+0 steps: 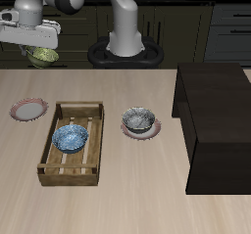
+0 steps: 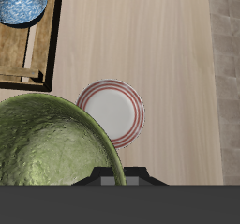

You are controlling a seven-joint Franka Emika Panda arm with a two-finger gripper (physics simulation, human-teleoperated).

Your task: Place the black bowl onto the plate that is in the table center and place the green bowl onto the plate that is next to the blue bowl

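Gripper (image 1: 41,50) clamped on green bowl (image 1: 43,55), held aloft above table (image 1: 118,199) near back edge. Below it: empty red-rimmed plate (image 2: 111,111). Blue bowl (image 1: 71,137) sits in wooden tray (image 1: 69,169); black bowl (image 1: 138,119) rests on centre plate (image 1: 140,131).

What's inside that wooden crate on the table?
Inside the slatted wooden crate sits one small round bowl with a mottled blue and white pattern, resting on the slats. What lies under that bowl is covered. The rest of the crate shows bare slats.
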